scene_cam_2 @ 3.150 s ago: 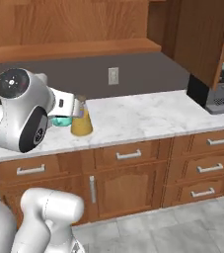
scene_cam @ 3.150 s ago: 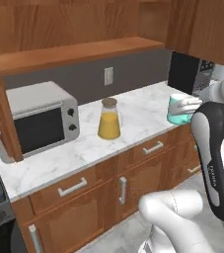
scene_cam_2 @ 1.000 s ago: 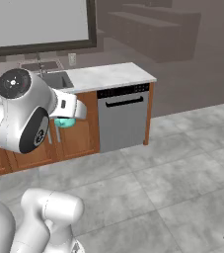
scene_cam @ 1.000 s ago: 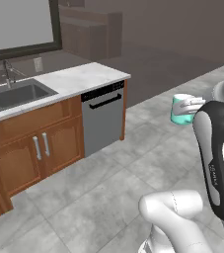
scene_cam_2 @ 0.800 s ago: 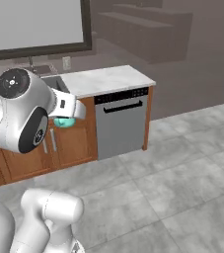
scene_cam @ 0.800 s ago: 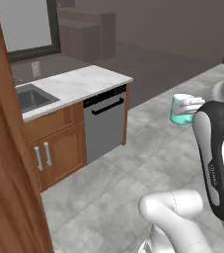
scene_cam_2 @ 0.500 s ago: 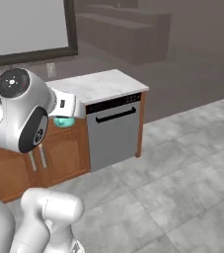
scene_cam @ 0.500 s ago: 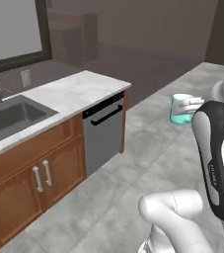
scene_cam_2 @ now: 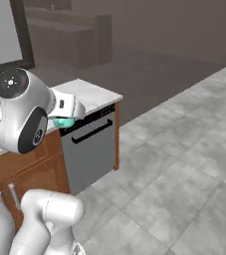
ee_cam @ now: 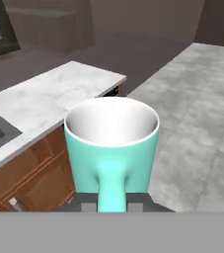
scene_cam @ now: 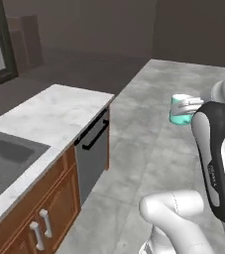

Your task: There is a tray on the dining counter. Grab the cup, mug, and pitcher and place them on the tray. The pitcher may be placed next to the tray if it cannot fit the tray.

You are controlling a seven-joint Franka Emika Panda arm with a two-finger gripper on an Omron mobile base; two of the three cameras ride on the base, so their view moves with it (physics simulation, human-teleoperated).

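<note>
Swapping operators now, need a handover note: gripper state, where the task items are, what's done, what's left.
Gripper: shut on the mug, clamped on its handle; the mug is upright, empty, carried in the air above the grey floor.
Surroundings: a marble counter with a sink and a dishwasher under its end.
Tray, dining counter, cup and pitcher: cannot say where from these views.
Done: mug picked up.
Left: carry the mug to the tray and set it down, then fetch the cup and the pitcher; the pitcher may go beside the tray if it doesn't fit.
</note>
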